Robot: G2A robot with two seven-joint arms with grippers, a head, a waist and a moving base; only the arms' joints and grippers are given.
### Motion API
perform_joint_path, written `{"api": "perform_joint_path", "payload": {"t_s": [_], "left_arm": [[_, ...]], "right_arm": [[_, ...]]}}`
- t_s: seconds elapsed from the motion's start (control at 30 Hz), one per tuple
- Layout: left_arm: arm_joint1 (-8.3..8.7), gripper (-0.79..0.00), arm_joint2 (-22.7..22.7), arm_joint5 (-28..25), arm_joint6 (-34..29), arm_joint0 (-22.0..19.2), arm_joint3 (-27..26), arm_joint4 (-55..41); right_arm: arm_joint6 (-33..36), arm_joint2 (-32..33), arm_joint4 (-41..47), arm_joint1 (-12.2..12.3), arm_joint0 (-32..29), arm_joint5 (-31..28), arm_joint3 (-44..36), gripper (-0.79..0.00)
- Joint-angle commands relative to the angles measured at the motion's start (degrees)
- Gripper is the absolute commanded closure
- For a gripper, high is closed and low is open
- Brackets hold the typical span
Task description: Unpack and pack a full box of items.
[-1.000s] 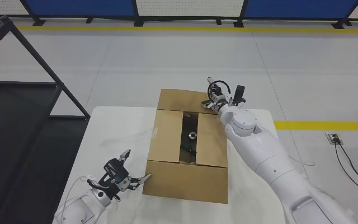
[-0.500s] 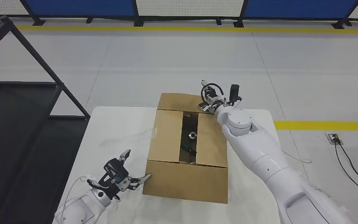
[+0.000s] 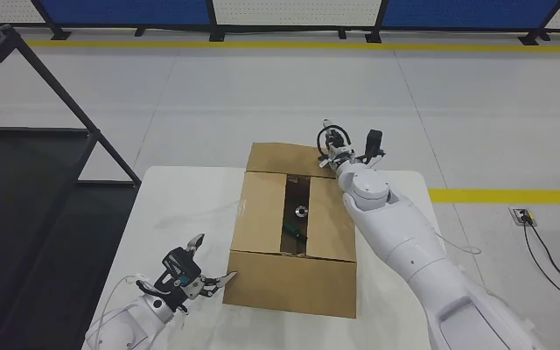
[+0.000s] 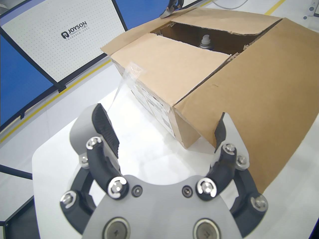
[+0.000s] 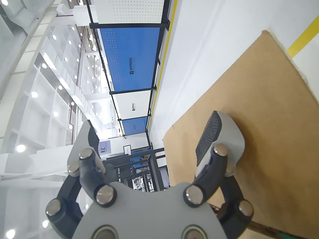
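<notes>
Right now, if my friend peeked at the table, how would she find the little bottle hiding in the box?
On the white table sits one big cardboard box, top flaps partly open. Look into the dark gap between the flaps: the bottle stands there, round pale cap pointing up, unlike the dark green thing next to it.

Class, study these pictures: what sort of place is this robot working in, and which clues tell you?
Likely a robotics lab or factory test hall: a yellow floor line, blue and white perforated partition panels, a white ceiling with rows of lights, and a cardboard box on a white table.
</notes>
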Motion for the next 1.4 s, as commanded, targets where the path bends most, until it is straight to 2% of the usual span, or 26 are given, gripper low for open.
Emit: {"api": "perform_joint_path", "payload": {"t_s": [0.0, 0.43, 1.07, 1.37], "left_arm": [[0.0, -0.785, 0.0, 0.0, 0.0, 0.0, 0.0, 0.0], [0.0, -0.785, 0.0, 0.0, 0.0, 0.0, 0.0, 0.0], [0.0, -0.785, 0.0, 0.0, 0.0, 0.0, 0.0, 0.0], [0.16, -0.785, 1.2, 3.0, -1.5, 0.1, 0.2, 0.1]], "right_arm": [[0.3, -0.1, -0.7, -0.4, 0.4, 1.0, 1.0, -0.785], [4.8, 0.1, -4.2, -2.6, 3.1, 6.3, 6.5, -0.785], [6.3, 2.7, -6.2, -4.7, 4.0, 5.3, 10.9, -0.785], [6.9, 4.7, -6.8, -4.7, 3.8, 3.3, 11.6, -0.785]]}}
